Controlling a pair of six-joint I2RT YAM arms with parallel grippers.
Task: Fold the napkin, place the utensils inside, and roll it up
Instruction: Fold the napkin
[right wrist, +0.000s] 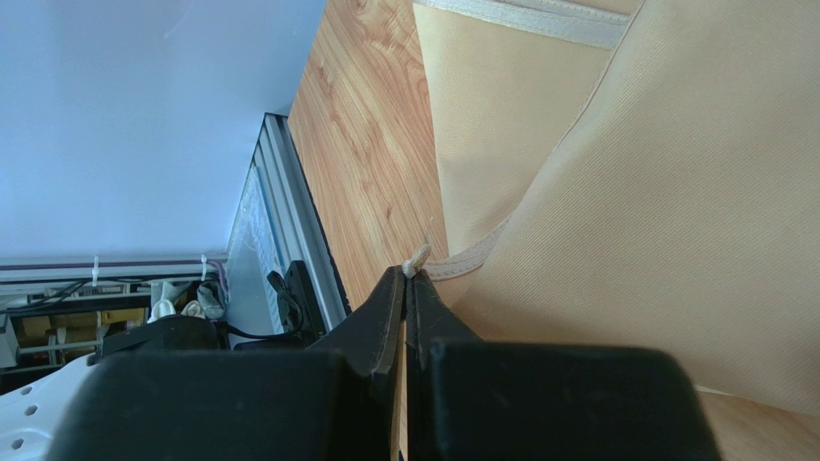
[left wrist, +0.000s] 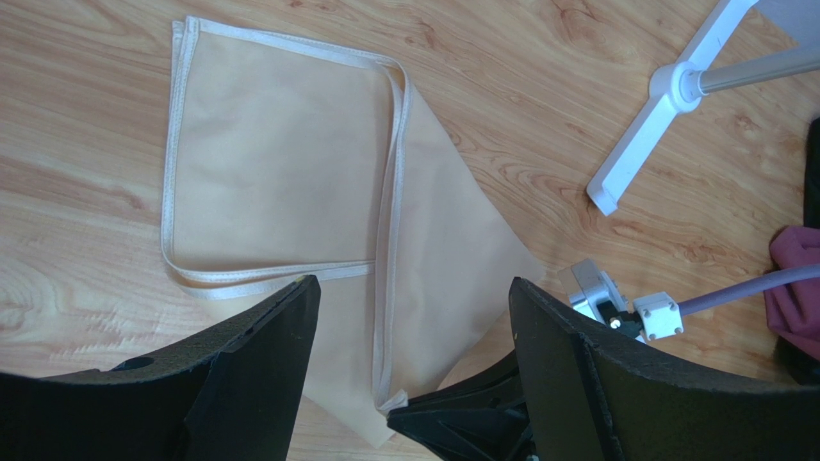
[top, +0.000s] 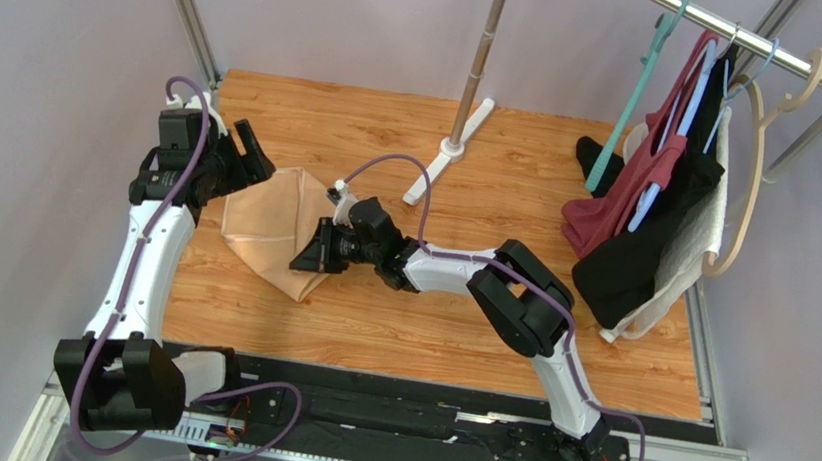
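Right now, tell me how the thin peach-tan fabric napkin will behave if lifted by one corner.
Probably floppy: the thin peach-tan fabric napkin lies folded over itself and drapes from where the right tool seems to pinch its hemmed corner. Likely light, being so thin. On the smooth wooden tabletop it may slide when pushed.

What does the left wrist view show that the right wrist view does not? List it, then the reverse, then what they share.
Left wrist only: the napkin lying in folded layers with pale hems, the open left fingers above it, the white pole foot, and a dark red garment. Right wrist only: that the right fingers are shut on the napkin's hemmed corner, plus the table's metal rail and the pale wall. Both: the peach napkin and the wooden tabletop.
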